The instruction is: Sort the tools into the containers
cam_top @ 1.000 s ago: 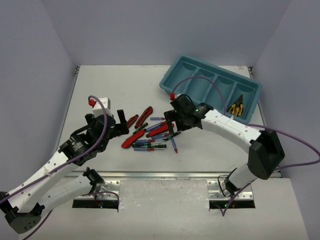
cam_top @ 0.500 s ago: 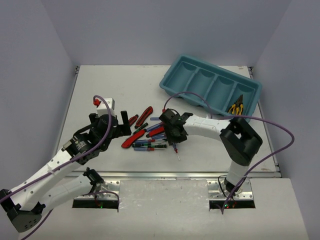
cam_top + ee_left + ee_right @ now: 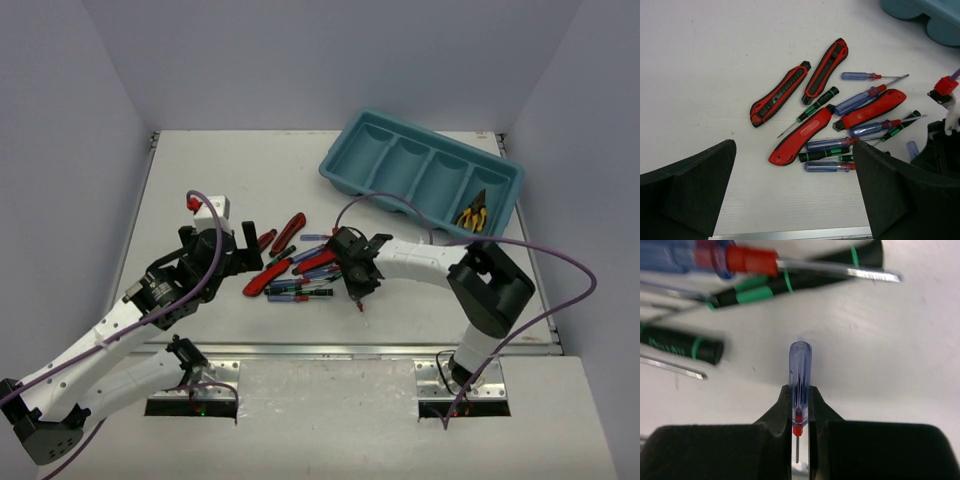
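Right wrist view: my right gripper (image 3: pixel 800 396) clamps a blue-and-red screwdriver (image 3: pixel 800 367) beside the unsorted pile (image 3: pixel 295 278), my left gripper (image 3: pixel 794 150) gapes empty, and only one pair of pliers (image 3: pixel 472 214) lies in the end compartment of the teal tray (image 3: pixel 509 200).

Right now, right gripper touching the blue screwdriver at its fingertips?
Touching. Right wrist view: right gripper pinches the blue screwdriver between both fingers near its red collar.

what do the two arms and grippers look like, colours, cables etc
Both arms have white links and black joint housings: left arm, right arm. A purple cable loops along each. The left gripper and right gripper are black, with broad wedge-shaped matte fingers. A red plug sits at the left wrist. No legible markings.
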